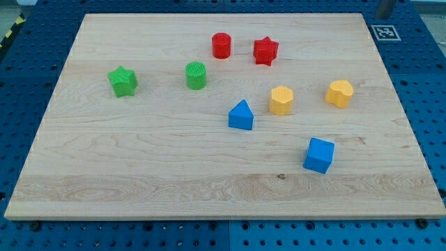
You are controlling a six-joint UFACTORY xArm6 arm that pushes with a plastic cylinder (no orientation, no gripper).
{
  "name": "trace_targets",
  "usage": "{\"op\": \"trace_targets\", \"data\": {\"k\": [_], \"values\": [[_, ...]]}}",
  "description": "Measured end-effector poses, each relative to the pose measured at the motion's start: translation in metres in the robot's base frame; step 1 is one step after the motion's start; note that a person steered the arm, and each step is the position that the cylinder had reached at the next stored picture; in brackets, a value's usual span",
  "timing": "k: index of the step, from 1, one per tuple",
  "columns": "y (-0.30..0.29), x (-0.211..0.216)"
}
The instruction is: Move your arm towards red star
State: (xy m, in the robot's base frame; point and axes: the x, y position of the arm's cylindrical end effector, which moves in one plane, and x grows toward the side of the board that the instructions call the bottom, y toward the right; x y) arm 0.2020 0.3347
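**Red star waits at the far side, rod at the far right corner**

The red star (265,50) sits toward the far edge of the wooden board (139,167), a little right of centre. Just to its left, close but apart, stands a red cylinder (221,44). My tip shows at the top right of the view, just off the board's far right corner and well away from the blocks; there is no claw on this arm, and it is not holding or touching any block.

The other blocks lie scattered with gaps between them, which looks like a layout meant to leave room for a rod to slide through. On the left are a green star (123,81) and a green cylinder (196,75). Nearer than the red star are two yellow blocks, one (281,100) almost straight in front of it and one (340,93) further right; their shape looks many-sided, but I cannot be sure. A blue triangular block (241,115) sits near the middle, and a blue cube (319,155) lies nearest, to the right.

Judging from this, the approach is not yet begun, and a path from the far edge would meet the fewest blocks
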Motion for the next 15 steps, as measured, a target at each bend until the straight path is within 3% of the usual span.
{"op": "trace_targets", "data": {"k": [4, 6, 11, 15], "values": [[0.000, 0.011], [0.000, 0.053], [-0.007, 0.064], [-0.148, 0.108]]}}
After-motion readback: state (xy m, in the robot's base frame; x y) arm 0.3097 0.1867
